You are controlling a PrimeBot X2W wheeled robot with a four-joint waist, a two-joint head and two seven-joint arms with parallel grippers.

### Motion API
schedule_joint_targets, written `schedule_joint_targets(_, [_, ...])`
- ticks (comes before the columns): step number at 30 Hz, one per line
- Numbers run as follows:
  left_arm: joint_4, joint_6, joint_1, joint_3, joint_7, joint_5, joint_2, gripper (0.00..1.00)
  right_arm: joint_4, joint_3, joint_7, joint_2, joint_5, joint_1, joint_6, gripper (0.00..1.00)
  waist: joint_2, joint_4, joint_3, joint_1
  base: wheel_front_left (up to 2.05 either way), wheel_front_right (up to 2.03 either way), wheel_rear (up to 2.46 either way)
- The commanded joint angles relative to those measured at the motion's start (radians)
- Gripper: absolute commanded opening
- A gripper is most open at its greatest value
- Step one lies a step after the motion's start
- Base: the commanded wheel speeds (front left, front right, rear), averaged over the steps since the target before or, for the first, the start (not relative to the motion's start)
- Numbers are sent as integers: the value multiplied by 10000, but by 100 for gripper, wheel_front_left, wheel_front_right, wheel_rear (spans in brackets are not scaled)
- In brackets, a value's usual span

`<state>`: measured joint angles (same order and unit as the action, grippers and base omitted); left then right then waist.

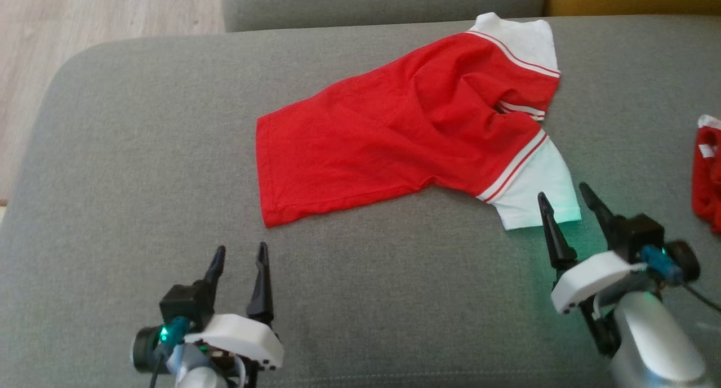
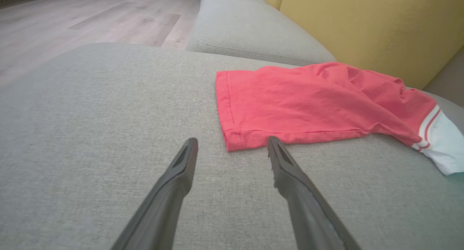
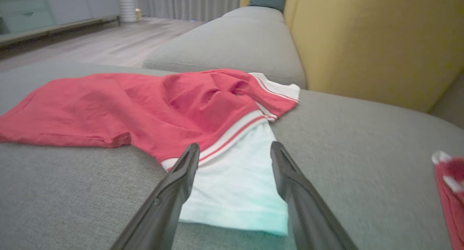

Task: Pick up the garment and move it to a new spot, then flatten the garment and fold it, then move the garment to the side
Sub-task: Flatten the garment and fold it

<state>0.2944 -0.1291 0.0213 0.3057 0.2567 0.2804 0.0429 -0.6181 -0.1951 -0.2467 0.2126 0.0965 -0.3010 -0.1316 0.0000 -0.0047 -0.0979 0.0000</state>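
Red T-shirt [image 1: 405, 129] lies across the middle of a grey sofa cushion [image 1: 141, 151], hem to the left and shoulders to the right, its 2 white sleeves at the right end. The robot's right gripper [image 1: 563, 192] hangs at the near white sleeve [image 1: 535, 179] with its 2 fingers spread, 1 on each side of the sleeve's edge. It pinches nothing, and the sleeve lies loose on the cushion. The left gripper [image 1: 241, 247], also spread and empty, hovers just short of the near hem corner [image 2: 235, 139]. With 1 gripper at each end of the shirt, the stance suggests the cloth is about to be drawn taut and smoothed. Creases near the shoulders show the flattening is not done, and no fold has been made. A 2nd red piece of clothing [image 1: 708, 174] sits well apart at the cushion's right edge.
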Motion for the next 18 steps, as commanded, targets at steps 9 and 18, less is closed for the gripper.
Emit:
schedule_joint_targets(9, [-122,-467,295,-1083,51,-832,74,100,1147,1369,-147,-1407,479,510,9,100,0,-258,261,0,0,0,0])
schedule_joint_targets(18, [90,-544,184,-1200,51,-1069,74,100,1286,1565,-149,-1616,694,813,9,100,0,-201,540,0,0,0,0])
